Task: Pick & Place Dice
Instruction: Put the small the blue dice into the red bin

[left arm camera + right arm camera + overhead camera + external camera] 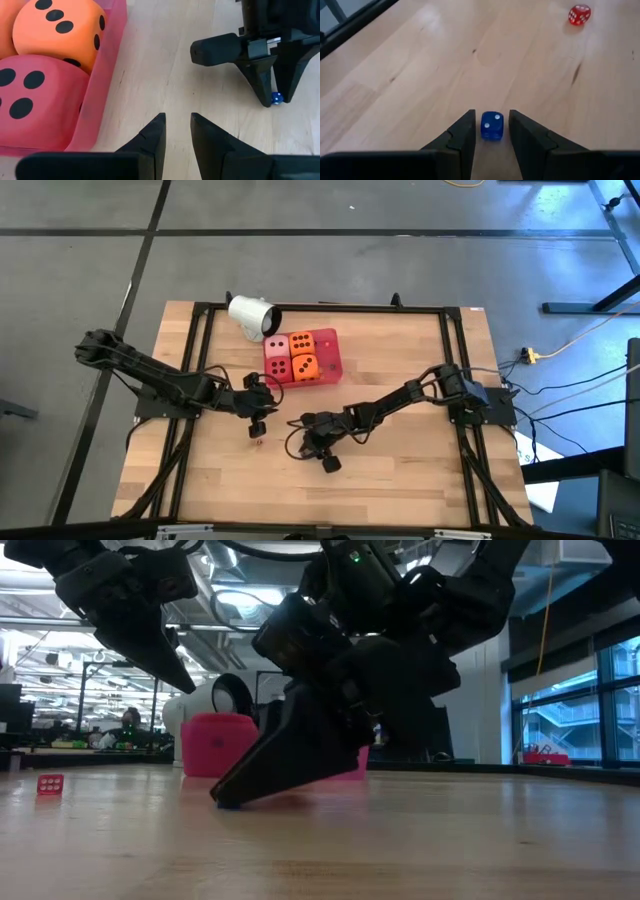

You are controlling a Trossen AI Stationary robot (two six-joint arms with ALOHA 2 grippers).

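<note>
Four soft dice sit in a red tray point(330, 355): pink point(277, 346), red point(279, 368) and two orange point(301, 341) point(305, 366). The left wrist view shows an orange one point(60, 30) and the red one point(35, 100). My right gripper point(492, 131) point(328, 462) is low at the table and open. Its fingers stand on either side of a tiny blue die point(492, 125) point(275, 98) with narrow gaps. My left gripper point(177, 132) point(258, 423) hovers narrowly open over bare wood beside the tray. A tiny red die point(257, 441) point(579, 14) point(50, 783) lies on the table near it.
A white cylindrical cup point(250, 314) lies on its side at the tray's far left corner. The wooden tabletop point(400, 480) is framed by black rails point(452, 380). The two grippers are close together near the table's middle, with bare wood toward the near edge.
</note>
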